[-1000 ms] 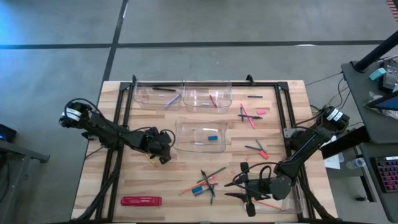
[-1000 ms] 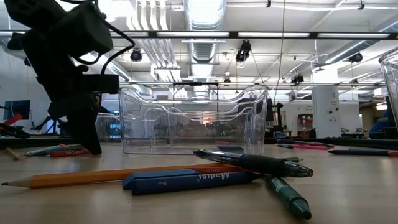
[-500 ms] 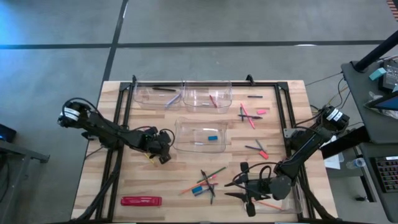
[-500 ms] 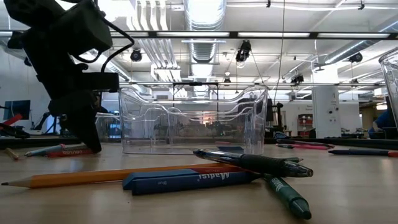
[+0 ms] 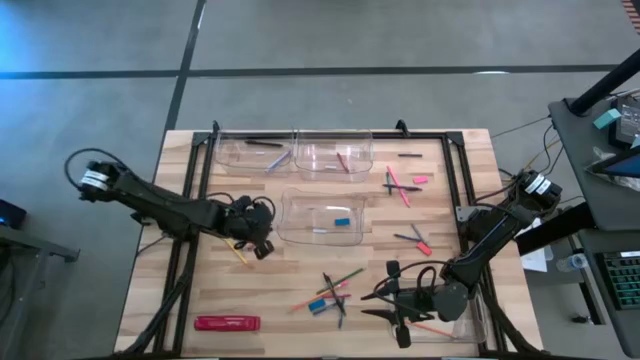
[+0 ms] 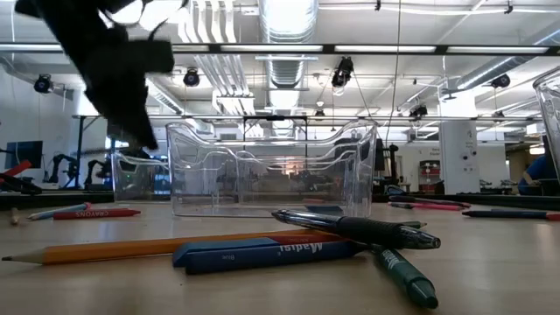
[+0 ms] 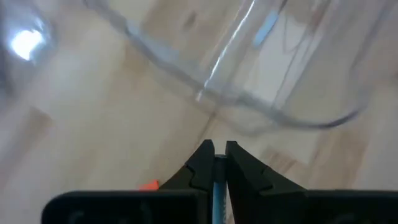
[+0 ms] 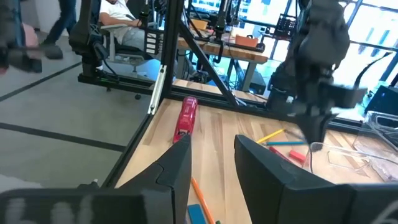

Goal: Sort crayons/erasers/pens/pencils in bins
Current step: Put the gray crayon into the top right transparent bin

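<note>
**Left pincer lifts a small blue piece beside the middle bin**

The step in hand looks like a pick on the left side. The left pincer (image 5: 262, 243) is pressed together on a thin blue sliver, seen between the fingertips (image 7: 205, 163) in the left wrist view; whether it is a crayon or an eraser I cannot tell. In the low view the pincer hangs clear of the tabletop (image 5: 180, 290), so the piece seems to be off the wood. A yellow pencil (image 5: 239, 254) lies just beside the pincer.

Next, by my judgement, the piece must be carried over the rim of the right bin and let go. The middle bin (image 5: 322, 222), just beside the pincer, already holds a blue eraser (image 5: 342, 221). Two more bins sit at the far edge: one (image 5: 255, 152) with dark pens, one (image 5: 334, 152) with a red stick.

The left arm reaches low and long from the left edge, wrist bent toward the middle bin. The right arm waits folded at the near right, its pincer (image 5: 392, 306) slightly apart and empty, above the fourth bin's (image 5: 478, 322) inner side.

Loose sticks (image 5: 330, 292) still lie near the front, others (image 5: 400, 186) at far right, and a red pack (image 5: 227, 323) at front left.
</note>
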